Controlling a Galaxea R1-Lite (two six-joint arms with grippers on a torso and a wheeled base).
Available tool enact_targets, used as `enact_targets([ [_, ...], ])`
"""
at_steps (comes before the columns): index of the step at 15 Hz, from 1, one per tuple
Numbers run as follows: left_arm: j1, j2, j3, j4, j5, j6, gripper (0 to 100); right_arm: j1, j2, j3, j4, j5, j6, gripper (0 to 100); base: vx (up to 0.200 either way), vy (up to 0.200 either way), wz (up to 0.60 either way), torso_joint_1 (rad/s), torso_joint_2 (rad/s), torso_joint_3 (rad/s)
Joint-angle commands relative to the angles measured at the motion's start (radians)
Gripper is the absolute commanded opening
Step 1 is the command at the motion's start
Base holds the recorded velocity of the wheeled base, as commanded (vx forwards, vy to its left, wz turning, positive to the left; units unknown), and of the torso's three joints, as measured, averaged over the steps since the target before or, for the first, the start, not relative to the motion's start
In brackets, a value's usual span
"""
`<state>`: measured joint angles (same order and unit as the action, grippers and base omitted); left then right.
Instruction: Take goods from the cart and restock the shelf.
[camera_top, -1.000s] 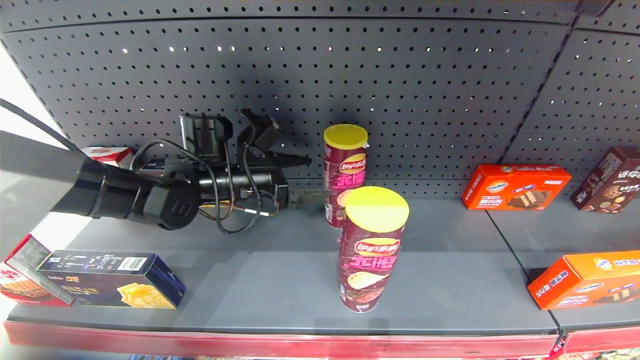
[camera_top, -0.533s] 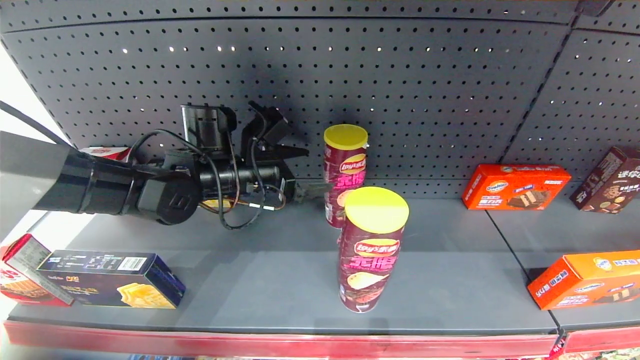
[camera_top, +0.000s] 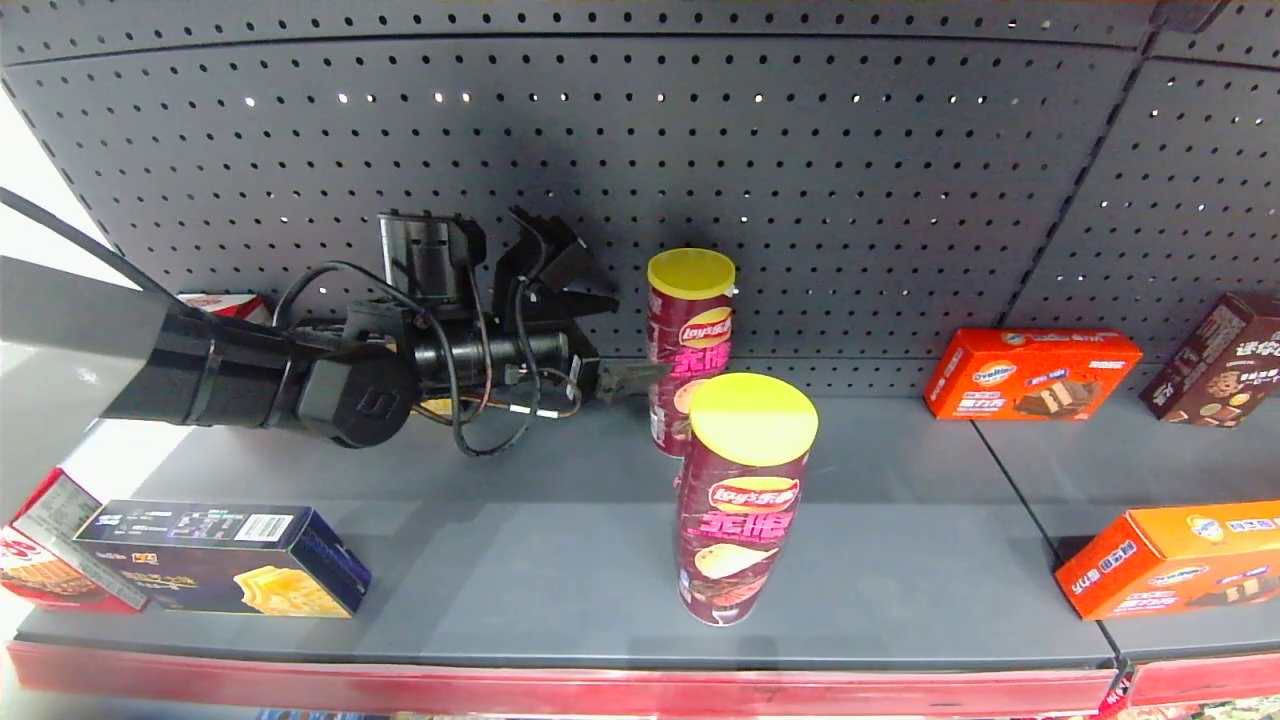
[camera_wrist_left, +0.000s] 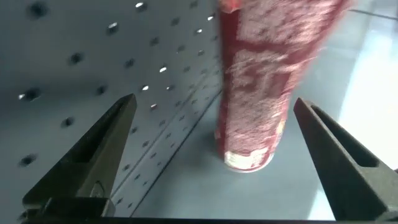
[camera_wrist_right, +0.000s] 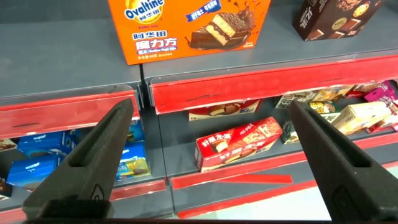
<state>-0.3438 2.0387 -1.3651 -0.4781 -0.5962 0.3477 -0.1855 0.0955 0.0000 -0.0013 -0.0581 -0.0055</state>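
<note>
Two maroon chip cans with yellow lids stand upright on the grey shelf (camera_top: 560, 560): the front can (camera_top: 738, 500) near the edge, the back can (camera_top: 690, 340) by the pegboard. My left gripper (camera_top: 628, 338) is open, level with the back can's middle, at its left side. One fingertip (camera_top: 645, 374) reaches the can's side; I cannot tell if it touches. In the left wrist view the back can (camera_wrist_left: 261, 93) stands just ahead of my left gripper (camera_wrist_left: 214, 102), with nothing between the fingers. My right gripper (camera_wrist_right: 210, 106) is open and holds nothing, facing lower shelves.
Cracker boxes (camera_top: 215, 560) lie at the shelf's front left. Orange boxes (camera_top: 1030, 372) (camera_top: 1170, 572) and a brown box (camera_top: 1215, 360) lie to the right. The pegboard wall (camera_top: 640, 150) stands close behind. In the right wrist view an orange box (camera_wrist_right: 189, 28) sits above red-edged shelves.
My left arm has moved a little to the right, bringing the open fingers closer to the back can. Both cans have stayed put.
</note>
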Motion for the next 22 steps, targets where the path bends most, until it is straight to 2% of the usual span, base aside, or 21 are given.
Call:
enact_targets([
  [1,0.009,0.008,-0.002,-0.002,0.009,0.001,100,0.000,0.001,0.000,0.000,0.000,-0.001,100,0.000,0.000,0.00,0.000,0.00,0.000],
  [7,0.016,0.035,-0.043,0.004,0.041,-0.006,100,0.000,0.001,0.000,0.000,0.000,-0.001,100,0.000,0.000,0.00,0.000,0.00,0.000],
  [12,0.017,0.031,-0.019,-0.008,0.039,-0.004,100,0.000,0.001,0.000,0.000,0.000,-0.001,100,0.000,0.000,0.00,0.000,0.00,0.000],
  [16,0.011,-0.126,0.152,-0.007,0.055,-0.007,100,0.000,0.001,0.000,0.000,0.000,-0.001,100,0.000,0.000,0.00,0.000,0.00,0.000],
  [17,0.008,-0.134,0.161,-0.007,0.116,-0.007,100,0.000,0.001,0.000,0.000,0.000,-0.001,100,0.000,0.000,0.00,0.000,0.00,0.000],
  [18,0.002,-0.138,0.166,-0.008,0.203,-0.016,100,0.000,0.001,0.000,0.000,0.000,-0.001,100,0.000,0.000,0.00,0.000,0.00,0.000],
  [20,-0.011,-0.135,0.175,-0.036,0.266,-0.024,100,0.000,0.001,0.000,0.000,0.000,-0.001,100,0.000,0.000,0.00,0.000,0.00,0.000],
  [22,-0.030,-0.111,0.181,-0.111,0.369,-0.024,100,0.000,0.001,0.000,0.000,0.000,-0.001,100,0.000,0.000,0.00,0.000,0.00,0.000],
])
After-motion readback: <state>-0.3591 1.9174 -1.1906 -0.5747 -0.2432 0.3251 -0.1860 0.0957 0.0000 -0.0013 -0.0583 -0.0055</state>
